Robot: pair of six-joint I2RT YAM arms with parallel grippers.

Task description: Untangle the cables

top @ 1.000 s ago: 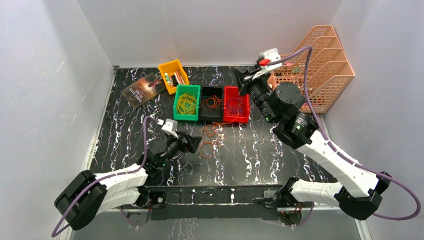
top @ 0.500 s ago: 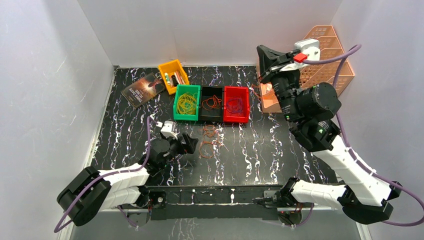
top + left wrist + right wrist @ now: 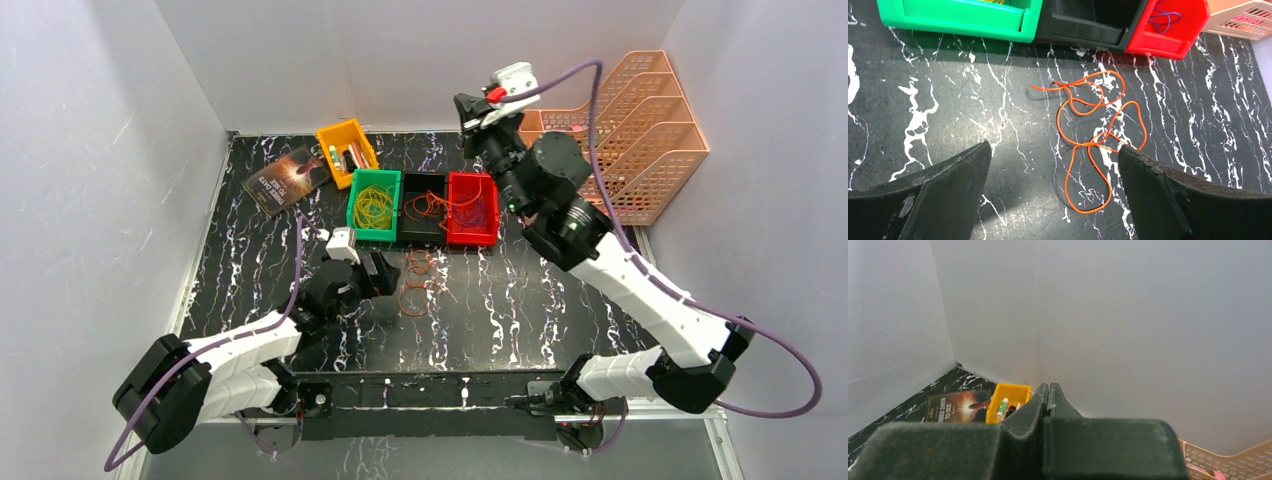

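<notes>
The cables [image 3: 421, 279] are thin orange loops tangled on the black marbled table in front of three bins. In the left wrist view the cables [image 3: 1093, 131] lie just ahead of my jaws, one loop reaching between them. My left gripper [image 3: 386, 279] [image 3: 1053, 148] is open wide, low over the table and empty. My right gripper [image 3: 465, 105] [image 3: 1048, 387] is shut, raised high above the bins and pointing at the back wall. Nothing shows between its fingers.
A green bin [image 3: 352, 205] holds yellow loops, a black bin [image 3: 424, 232] orange ones, a red bin [image 3: 472, 236] purple ones. A yellow bin [image 3: 347, 150] with markers and a book [image 3: 288, 178] lie at the back left. A peach file rack [image 3: 645, 130] stands at the back right.
My right arm swung right toward the file rack, then back left, and is now high over the red bin. My left gripper crept a little toward the orange cables.
</notes>
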